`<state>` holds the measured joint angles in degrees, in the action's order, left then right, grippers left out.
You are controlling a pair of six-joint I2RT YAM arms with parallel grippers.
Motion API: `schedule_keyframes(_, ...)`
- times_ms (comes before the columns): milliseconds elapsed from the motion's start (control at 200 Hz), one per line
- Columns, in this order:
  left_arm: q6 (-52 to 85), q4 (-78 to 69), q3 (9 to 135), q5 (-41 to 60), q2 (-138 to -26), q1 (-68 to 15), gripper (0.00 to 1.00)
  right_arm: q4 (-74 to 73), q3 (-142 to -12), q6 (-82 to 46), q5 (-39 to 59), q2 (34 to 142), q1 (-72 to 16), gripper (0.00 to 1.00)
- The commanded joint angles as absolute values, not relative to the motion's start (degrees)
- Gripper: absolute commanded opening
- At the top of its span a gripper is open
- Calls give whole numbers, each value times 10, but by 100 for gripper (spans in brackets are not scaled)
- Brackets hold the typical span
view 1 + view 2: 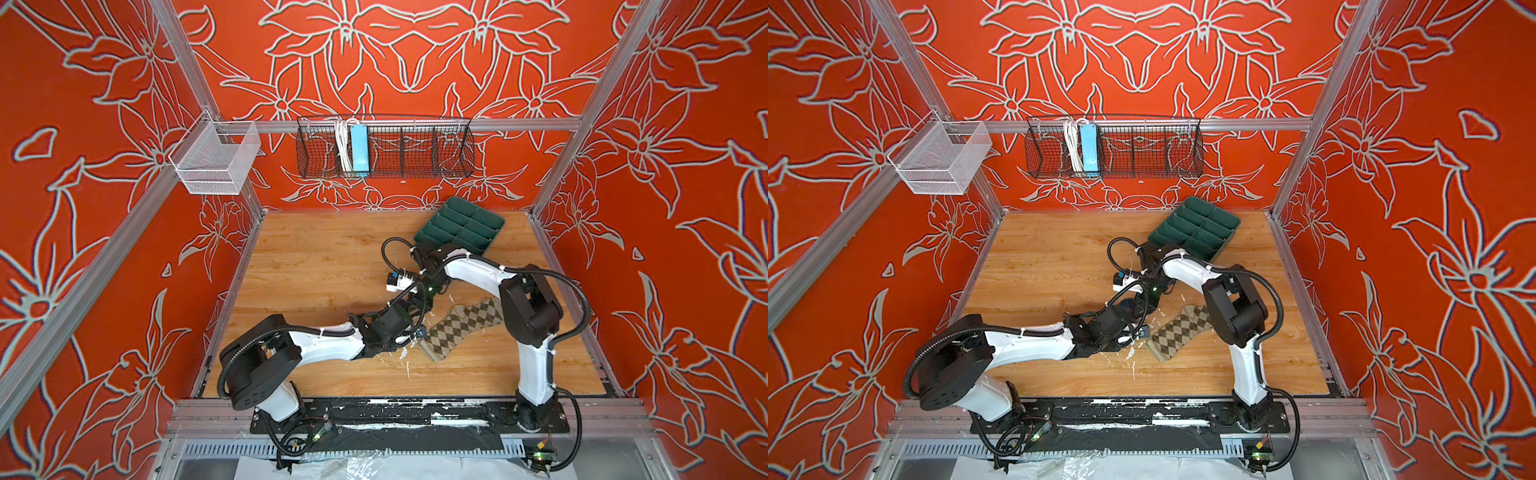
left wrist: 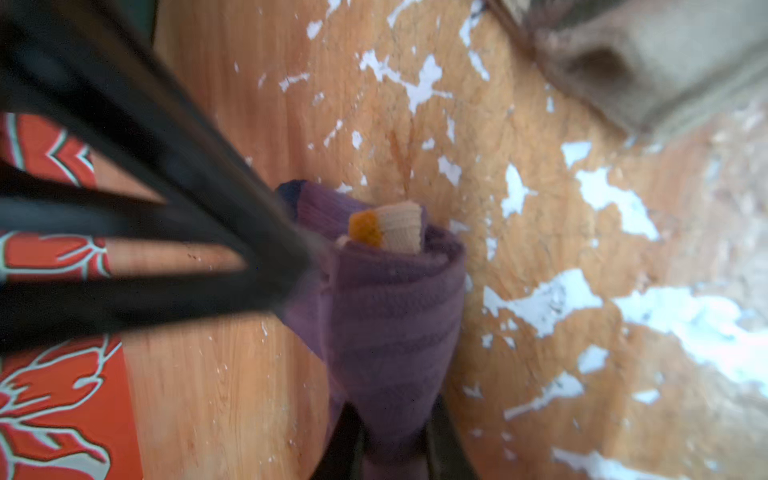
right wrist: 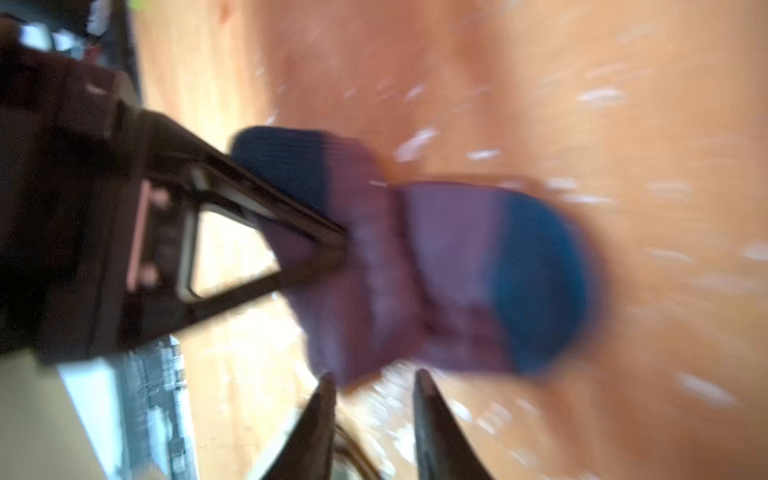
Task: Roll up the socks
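The purple sock is loosely folded over, with its mustard-yellow and cream cuff tucked in at the end. My left gripper is shut on this fold just above the wooden table. The right wrist view shows the sock's dark blue toe. There my right gripper is open, its tips at the sock's edge with nothing between them. In both top views the two grippers meet mid-table and hide most of the purple sock. The argyle sock lies flat just to their right.
A green compartment tray sits at the back right of the table. White flaked patches mark the wood around the socks. A black wire basket hangs on the back rail and a white mesh basket on the left rail.
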<state>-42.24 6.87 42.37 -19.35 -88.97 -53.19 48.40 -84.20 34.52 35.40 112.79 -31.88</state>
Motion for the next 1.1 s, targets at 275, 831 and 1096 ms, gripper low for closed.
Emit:
schedule_keyframes(275,-369,381,582,-54,-967,-491,10,200,-674,142,265,872,-244,42)
schedule_keyframes(831,-326,591,817,209,-1160,-379,14,285,-440,428,211,511,-383,58)
schedule_keyframes(1096,-320,599,840,210,-1200,-360,15,86,-399,482,53,673,-515,63)
